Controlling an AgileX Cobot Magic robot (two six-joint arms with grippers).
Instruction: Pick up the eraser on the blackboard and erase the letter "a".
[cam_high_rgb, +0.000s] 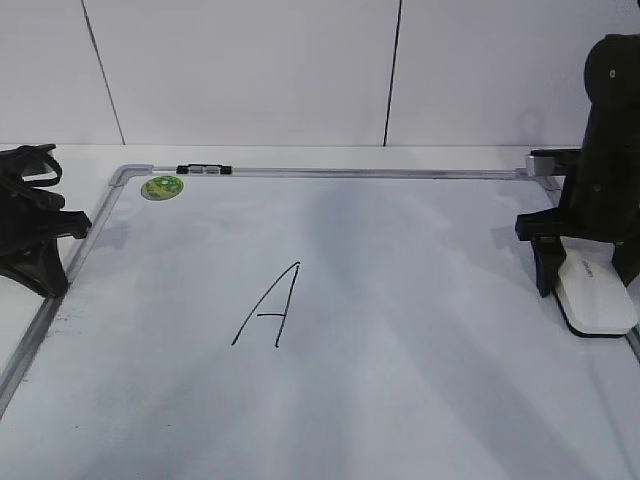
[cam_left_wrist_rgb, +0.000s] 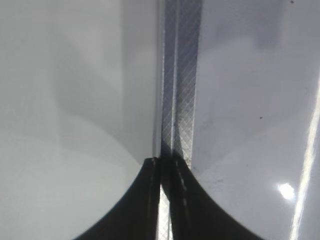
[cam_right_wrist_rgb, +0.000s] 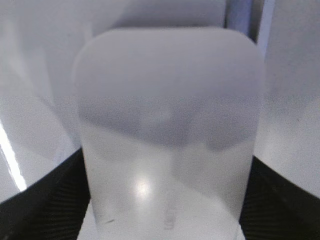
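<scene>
Exterior view: the blackboard (cam_high_rgb: 420, 330) lies flat on the surface with a tall pointed capital "A" (cam_high_rgb: 268, 310) near its middle. We find no small letter "a" beside it or anywhere else on the board, so the target may be gone already or too faint to see.

The eraser (cam_high_rgb: 598, 298) lies on the board well to the right of the capital "A", on top of the right-hand frame. The right gripper (cam_high_rgb: 588, 283) stands over it with one jaw on each long side. In the right wrist view the eraser (cam_right_wrist_rgb: 167, 125) fills the space between the dark jaws, which flank its edges. We cannot tell whether they are pinching it or only lie alongside.

The left gripper (cam_high_rgb: 35, 265) is well to the left of the capital "A", at the left frame. In the left wrist view its jaws are pressed together over the metal frame strip (cam_left_wrist_rgb: 181, 100), holding nothing.

Our judgement for the step:
- Keep the grip centred on the eraser's long sides so the pad stays flat to the board.
- Lift clear before travelling towards the capital "A".
- Confirm where the small letter is before any stroke.
- Use short passes so the capital is not smeared.
- Watch the right frame, which sits close to the outer jaw.
</scene>
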